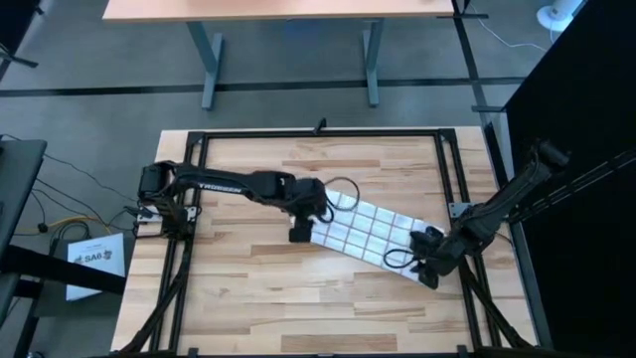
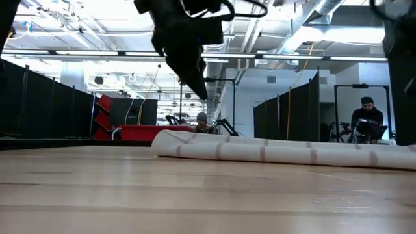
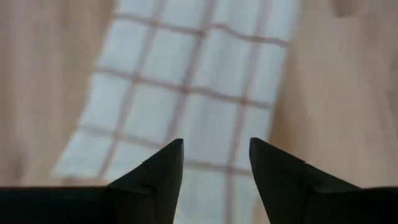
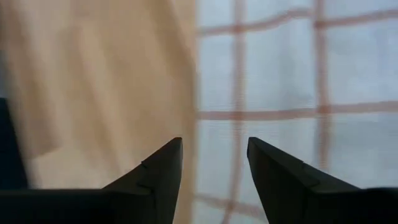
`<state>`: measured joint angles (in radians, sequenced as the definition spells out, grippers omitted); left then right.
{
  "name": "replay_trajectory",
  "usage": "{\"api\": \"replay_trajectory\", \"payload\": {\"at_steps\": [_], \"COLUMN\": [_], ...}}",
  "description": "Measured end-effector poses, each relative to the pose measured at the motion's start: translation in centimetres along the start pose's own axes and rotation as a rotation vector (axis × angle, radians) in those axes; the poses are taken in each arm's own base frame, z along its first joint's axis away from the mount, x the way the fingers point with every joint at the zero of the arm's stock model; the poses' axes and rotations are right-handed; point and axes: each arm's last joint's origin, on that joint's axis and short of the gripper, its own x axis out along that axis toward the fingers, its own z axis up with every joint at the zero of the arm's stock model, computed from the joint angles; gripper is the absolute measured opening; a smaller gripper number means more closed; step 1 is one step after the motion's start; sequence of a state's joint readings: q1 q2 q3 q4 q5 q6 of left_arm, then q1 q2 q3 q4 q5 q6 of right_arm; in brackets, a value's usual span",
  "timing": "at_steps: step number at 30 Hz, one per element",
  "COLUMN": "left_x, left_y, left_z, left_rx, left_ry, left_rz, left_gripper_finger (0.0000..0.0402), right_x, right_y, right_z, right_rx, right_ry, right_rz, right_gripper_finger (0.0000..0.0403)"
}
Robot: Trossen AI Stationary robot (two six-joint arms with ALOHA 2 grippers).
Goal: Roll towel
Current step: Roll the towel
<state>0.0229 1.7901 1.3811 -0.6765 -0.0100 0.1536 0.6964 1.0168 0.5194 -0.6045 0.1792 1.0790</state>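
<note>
A pale wood table inside a black frame fills the high view, with a grey floor and a second desk beyond it; the low view looks across the boards into a bright hall with dark partitions, where a person sits far off at the right.

The towel lies near the table's middle as a long narrow band running on a slant from the left arm toward the right arm. In the low view it reads as a low, rounded bundle with a curled end, so it looks at least partly rolled or folded along its length; how tight, I cannot tell.

The left gripper hangs over the towel's left end. Its fingers stand apart with cloth showing in the gap below and nothing between them. The right gripper sits at the other end, by the towel's edge; its fingers are likewise parted and hold nothing.

The risks, as I judge them:
- With both ends let go, soft cloth may relax and the roll spring open
- The right gripper straddles the edge, so a pinch there could catch one layer only, or close on bare wood
- Uneven grips at the two ends would skew the roll into a cone
</note>
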Motion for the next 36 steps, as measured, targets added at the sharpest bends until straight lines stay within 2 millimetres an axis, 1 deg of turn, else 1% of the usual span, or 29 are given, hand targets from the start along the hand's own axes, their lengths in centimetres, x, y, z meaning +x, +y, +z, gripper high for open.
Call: {"api": "replay_trajectory", "payload": {"at_steps": [2, 5, 9, 11, 14, 16, 18, 22, 26, 29, 32, 34, 36], "left_x": [1.5, 4.3, 7.2, 7.9, 8.0, 7.7, 7.4, 7.2, 7.0, 6.6, 6.5, 6.1, 5.5], "left_y": [-0.7, -1.2, -0.8, -0.5, -0.4, -1.0, -2.0, -4.8, -8.6, -11.3, -13.6, -14.8, -15.6], "left_z": [0.0, -0.6, -2.2, -2.7, -3.1, -3.2, -3.4, -3.1, -3.2, -4.2, -5.9, -6.7, -6.9], "left_rx": [0.053, 0.11, 0.065, 0.004, -0.112, -0.177, -0.22, -0.259, -0.246, -0.25, -0.267, -0.279, -0.288], "left_ry": [0.019, 0.106, 0.249, 0.295, 0.314, 0.314, 0.316, 0.314, 0.312, 0.322, 0.363, 0.379, 0.36], "left_rz": [-0.019, -0.038, -0.055, -0.056, -0.046, -0.044, -0.043, -0.055, -0.046, -0.008, 0.024, 0.033, 0.05], "left_gripper_finger": [0.0169, 0.0169, 0.0169, 0.0169, 0.0169, 0.0169, 0.0169, 0.0169, 0.0169, 0.0169, 0.0169, 0.0169, 0.0169], "right_x": [1.0, 2.4, 4.2, 4.8, 5.3, 5.3, 5.2, 4.7, 4.5, 4.6, 4.7, 4.7, 4.7], "right_y": [-0.2, -0.5, -0.8, -0.8, -0.6, -0.6, -0.6, -0.6, -0.7, -0.4, 0.0, 0.2, 0.2], "right_z": [0.3, 0.5, 0.5, 0.5, 0.3, 0.2, 0.2, 0.2, 0.3, 0.4, 0.5, 0.6, 0.6], "right_rx": [-0.011, -0.011, -0.037, -0.049, -0.084, -0.127, -0.155, -0.217, -0.266, -0.304, -0.352, -0.381, -0.398], "right_ry": [0.025, 0.069, 0.145, 0.169, 0.186, 0.191, 0.197, 0.206, 0.212, 0.198, 0.183, 0.176, 0.177], "right_rz": [-0.046, -0.115, -0.191, -0.208, -0.218, -0.212, -0.202, -0.166, -0.148, -0.119, -0.069, -0.044, -0.04], "right_gripper_finger": [0.0163, 0.016, 0.016, 0.016, 0.016, 0.016, 0.016, 0.016, 0.016, 0.016, 0.016, 0.016, 0.016]}}
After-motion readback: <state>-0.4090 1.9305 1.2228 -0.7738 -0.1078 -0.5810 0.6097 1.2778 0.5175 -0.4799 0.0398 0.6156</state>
